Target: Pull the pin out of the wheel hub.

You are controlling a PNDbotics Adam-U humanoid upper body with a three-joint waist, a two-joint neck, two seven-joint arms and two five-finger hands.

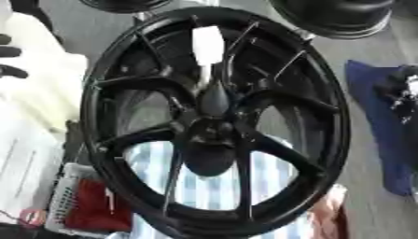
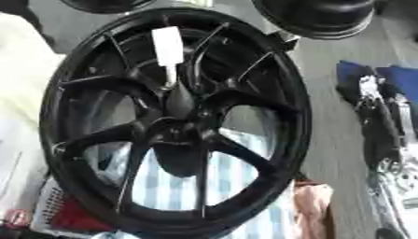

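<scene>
A large black spoked wheel (image 1: pixel 214 121) fills both views, and its hub (image 1: pixel 211 133) sits at the centre. A white flat piece (image 2: pixel 167 39) with a thin stem runs down from the upper spokes toward the hub; I cannot tell whether it is the pin. Dark rounded shapes lie over the hub, too blurred to make out. A black and silver shape (image 2: pixel 379 119) at the right edge looks like my right hand, well away from the hub. Dark shapes at the left edge may be my left hand (image 1: pixel 8 51), also away from the hub.
Blue and white striped cloth (image 1: pixel 208 189) shows through the lower spokes. A white basket with something red (image 1: pixel 86 205) stands at the lower left. White bulky material (image 1: pixel 37 93) lies left, blue fabric (image 1: pixel 372 107) right. Other black wheels (image 1: pixel 339 16) lie behind.
</scene>
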